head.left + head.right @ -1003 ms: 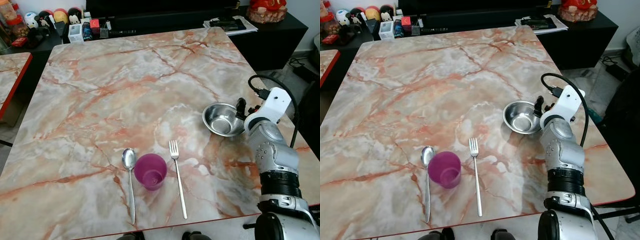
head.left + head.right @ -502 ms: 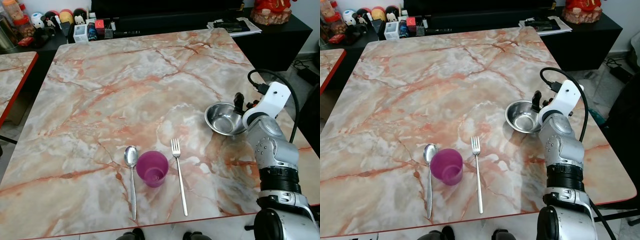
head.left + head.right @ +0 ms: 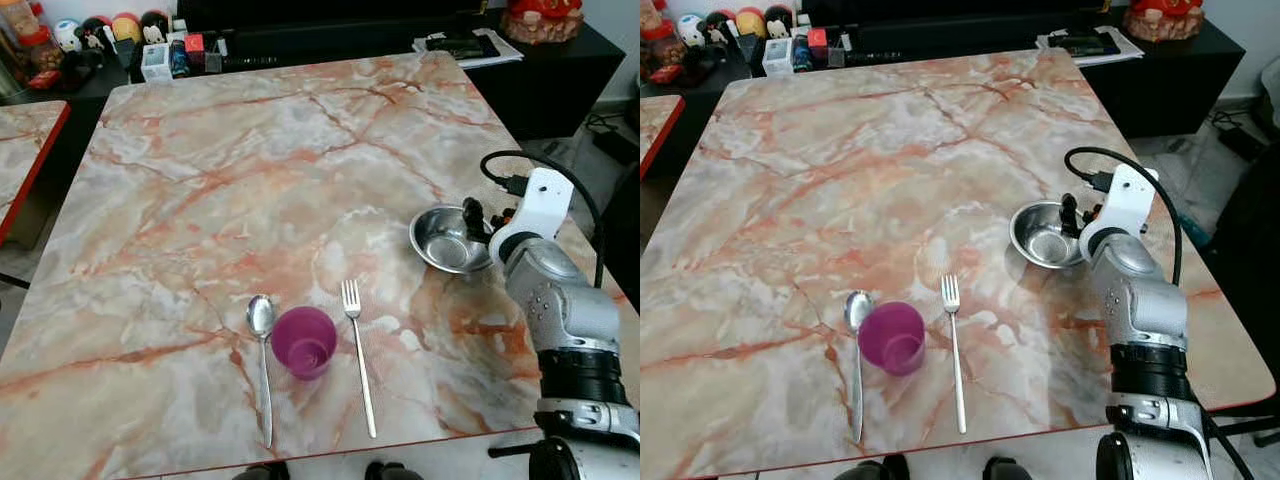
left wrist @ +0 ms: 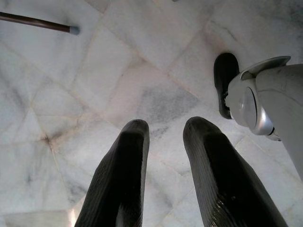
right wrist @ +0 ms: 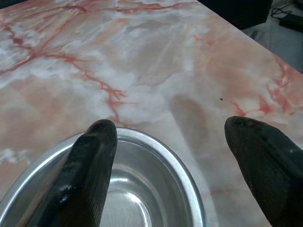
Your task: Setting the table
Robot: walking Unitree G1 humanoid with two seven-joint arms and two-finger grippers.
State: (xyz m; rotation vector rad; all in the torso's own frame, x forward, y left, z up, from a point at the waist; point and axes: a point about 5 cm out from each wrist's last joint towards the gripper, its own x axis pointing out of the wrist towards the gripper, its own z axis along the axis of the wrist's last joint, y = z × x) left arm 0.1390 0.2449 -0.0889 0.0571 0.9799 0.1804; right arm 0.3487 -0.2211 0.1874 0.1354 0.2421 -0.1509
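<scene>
A steel bowl (image 3: 447,240) sits on the marble table (image 3: 250,170) near its right edge. My right gripper (image 5: 175,151) is open wide at the bowl's right rim: one finger (image 5: 90,170) is over the inside of the bowl (image 5: 137,198), the other (image 5: 265,161) is outside it over the tabletop. Near the front edge lie a spoon (image 3: 262,360), an upright purple cup (image 3: 303,342) and a fork (image 3: 357,355), side by side. In the left wrist view my left gripper (image 4: 165,142) hangs idle over the tiled floor, its fingers a little apart and empty.
A low black cabinet (image 3: 330,35) behind the table carries toys and small boxes (image 3: 150,60) and a stack of papers (image 3: 460,45). A second marble table with a red edge (image 3: 25,140) stands at the left. A black cable (image 3: 500,165) loops off my right wrist.
The head camera has swayed a little. My right gripper has stayed at the bowl's right rim, and the bowl, spoon, cup and fork have kept their places.
</scene>
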